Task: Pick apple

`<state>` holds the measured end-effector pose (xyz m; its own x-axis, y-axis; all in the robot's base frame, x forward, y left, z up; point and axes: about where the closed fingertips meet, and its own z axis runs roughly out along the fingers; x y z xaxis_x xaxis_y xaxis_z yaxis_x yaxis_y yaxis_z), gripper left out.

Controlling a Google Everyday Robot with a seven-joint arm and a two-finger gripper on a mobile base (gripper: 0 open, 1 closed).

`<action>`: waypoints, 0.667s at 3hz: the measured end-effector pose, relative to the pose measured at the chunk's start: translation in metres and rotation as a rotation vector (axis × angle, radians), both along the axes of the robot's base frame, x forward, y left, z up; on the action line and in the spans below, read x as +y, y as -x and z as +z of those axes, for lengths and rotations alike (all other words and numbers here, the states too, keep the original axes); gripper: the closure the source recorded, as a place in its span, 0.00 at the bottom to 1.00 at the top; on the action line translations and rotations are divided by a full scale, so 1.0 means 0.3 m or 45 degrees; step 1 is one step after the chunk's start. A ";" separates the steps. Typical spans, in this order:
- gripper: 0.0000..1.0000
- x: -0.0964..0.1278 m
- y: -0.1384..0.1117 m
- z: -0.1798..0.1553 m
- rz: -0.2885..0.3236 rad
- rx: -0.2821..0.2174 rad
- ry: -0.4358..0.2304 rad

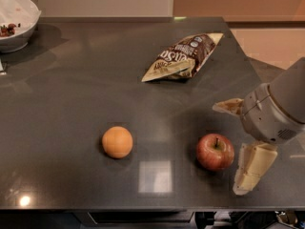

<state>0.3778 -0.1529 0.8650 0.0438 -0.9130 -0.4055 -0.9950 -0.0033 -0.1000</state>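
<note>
A red apple (215, 151) with yellowish streaks and a dark stem sits upright on the dark table (95, 80) near its front right. My gripper (229, 149) hangs just right of the apple, open. One cream finger (228, 107) points left behind the apple, the other finger (251, 168) hangs down in front and to its right. Neither finger touches the apple. A smooth orange fruit (117, 142) lies to the left of the apple.
A brown and cream snack bag (183, 57) lies at the back, right of centre. A white bowl (14, 27) with dark bits stands at the far left corner. The table's front edge runs just below the apple and the right edge passes under my arm.
</note>
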 end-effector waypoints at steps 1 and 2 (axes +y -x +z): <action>0.00 0.024 0.021 -0.023 0.009 0.026 -0.033; 0.18 0.035 0.033 -0.055 0.015 0.045 -0.045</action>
